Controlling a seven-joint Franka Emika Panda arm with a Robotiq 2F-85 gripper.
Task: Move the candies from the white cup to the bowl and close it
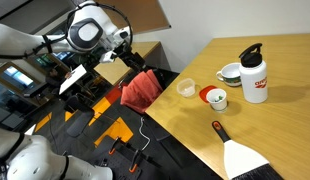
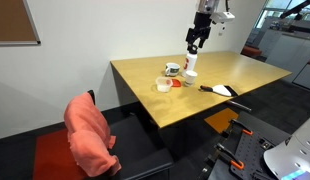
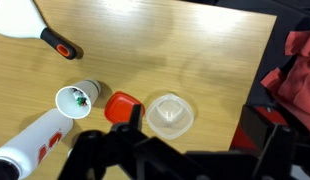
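Wrist view, items left to right, on light wooden tabletop:
- Tall white plastic bottle with red label: standing outside the left finger
- White-headed hand brush with black handle and orange tip: far ahead of the fingers, to the left
- Small plain white cup: ahead of the left finger, upright, small candies inside
- Flat red plastic lid: just ahead of the left fingertip, between cup and bowl
- Small shallow round clear plastic bowl: ahead, between the two fingers
- Red cloth: beyond the right finger, off the table edge
- Black gripper: high over the table, fingers spread apart, holding nothing
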